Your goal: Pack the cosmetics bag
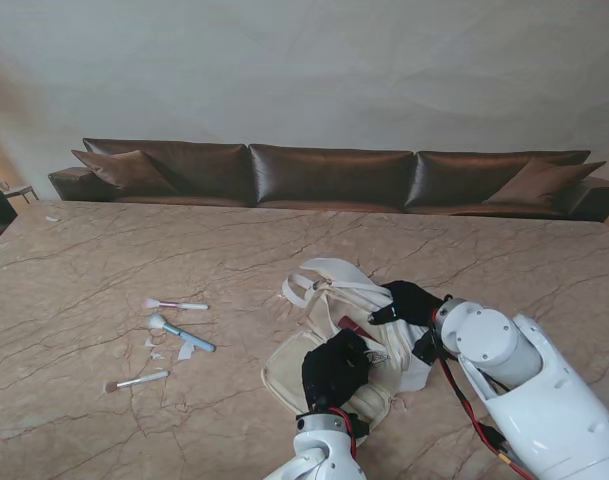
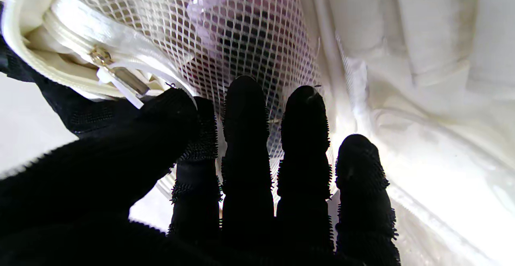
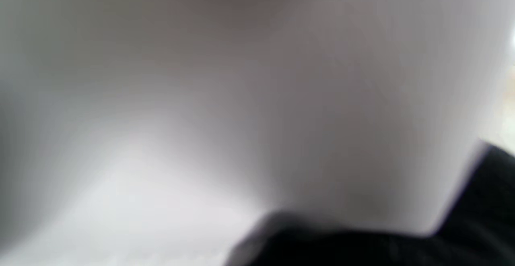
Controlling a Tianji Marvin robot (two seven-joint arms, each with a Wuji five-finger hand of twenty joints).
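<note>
— Black-gloved left hand nearest, laid on cream cosmetics bag; fingers straight and slightly apart, pressed flat against mesh pocket, thumb and index finger pinching its edge. Zipper pull just beside thumb.

— Right hand?

— Resting on bag's far right side, beside red item poking out. Wrist view blurred to grey; grip cannot be told.

— Bag position?

— Open on marble table, right of centre, straps on far side.

— Elsewhere?

— Well apart to left: three makeup brushes, white-handled nearest, blue-handled next, pink-tipped farthest. Brown sofa beyond table.
</note>
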